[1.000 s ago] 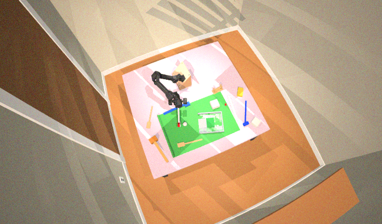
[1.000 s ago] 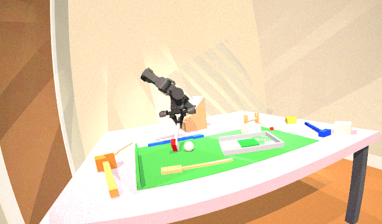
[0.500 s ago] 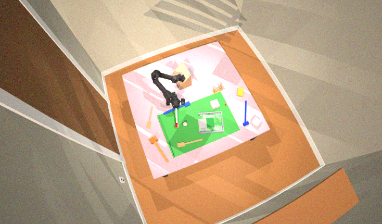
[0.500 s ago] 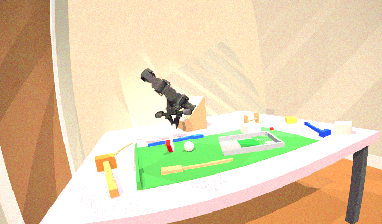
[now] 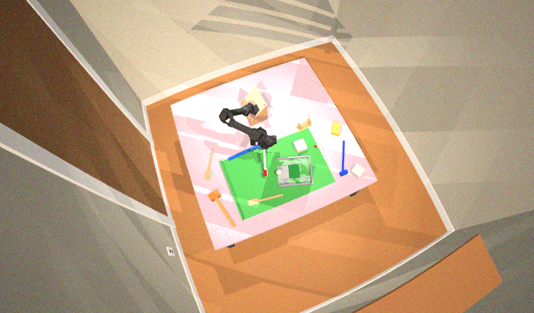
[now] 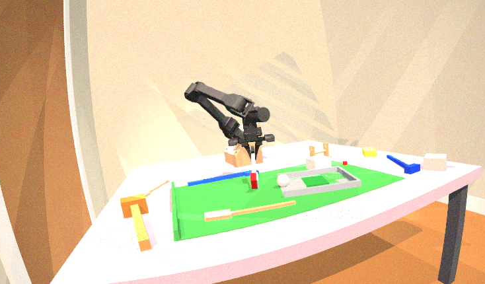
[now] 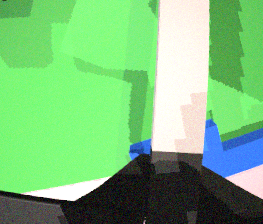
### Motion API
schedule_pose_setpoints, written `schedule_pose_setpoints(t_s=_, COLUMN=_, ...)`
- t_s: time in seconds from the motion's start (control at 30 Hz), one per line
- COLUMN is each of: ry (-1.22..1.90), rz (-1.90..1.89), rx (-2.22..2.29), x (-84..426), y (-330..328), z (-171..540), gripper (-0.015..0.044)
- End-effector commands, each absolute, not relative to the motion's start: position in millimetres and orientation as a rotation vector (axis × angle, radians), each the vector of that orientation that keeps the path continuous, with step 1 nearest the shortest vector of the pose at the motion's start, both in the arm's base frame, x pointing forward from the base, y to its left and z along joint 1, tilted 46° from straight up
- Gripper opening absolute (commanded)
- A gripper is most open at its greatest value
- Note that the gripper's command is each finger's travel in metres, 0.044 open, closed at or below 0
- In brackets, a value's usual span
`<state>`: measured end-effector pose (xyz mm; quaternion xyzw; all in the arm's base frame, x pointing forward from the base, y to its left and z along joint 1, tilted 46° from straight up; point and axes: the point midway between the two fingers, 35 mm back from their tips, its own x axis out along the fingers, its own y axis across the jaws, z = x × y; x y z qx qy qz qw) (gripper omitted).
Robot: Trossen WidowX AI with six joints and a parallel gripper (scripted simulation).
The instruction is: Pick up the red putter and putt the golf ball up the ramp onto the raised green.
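My gripper [image 5: 265, 148] [image 6: 252, 154] [image 7: 162, 164] is shut on the white shaft of the red putter [image 5: 265, 172] [image 6: 254, 180] [image 7: 182, 75]. The shaft points down and the red head is low over the green mat [image 5: 238, 183] [image 6: 198, 197]. The white golf ball [image 5: 279, 172] [image 6: 283, 180] is right of the head, apart from it, at the open left end of the grey-walled ramp piece [image 5: 311, 171] [image 6: 322, 190]. The dark green patch [image 5: 294, 171] [image 6: 314, 181] lies farther right inside its walls. The wrist view does not show the ball or the red head.
A blue bar [image 5: 241, 153] [image 6: 216, 178] lies along the mat's back edge, below the gripper. A white block [image 5: 300, 145] [image 6: 318, 162] is behind the ramp piece. A wooden paddle [image 5: 253, 201] [image 6: 217, 214] lies at the front. An orange mallet [image 5: 214, 195] [image 6: 133, 205] lies left, a blue one [image 5: 343, 172] [image 6: 411, 168] right.
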<state>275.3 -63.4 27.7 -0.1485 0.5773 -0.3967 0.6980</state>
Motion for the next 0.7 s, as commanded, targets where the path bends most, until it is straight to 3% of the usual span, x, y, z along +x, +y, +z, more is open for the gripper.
schedule_pose_setpoints(t_s=0.0, ry=1.276, rz=-0.887, rx=-0.320, x=280.3, y=-54.9, z=31.7, gripper=0.0000)
schedule_pose_setpoints(t_s=0.3, ry=1.277, rz=-0.886, rx=-0.319, x=278.8, y=-18.8, z=66.3, gripper=0.0000)
schedule_pose_setpoints(t_s=0.67, ry=1.285, rz=-0.885, rx=-0.334, x=277.8, y=-21.9, z=60.7, gripper=0.0000)
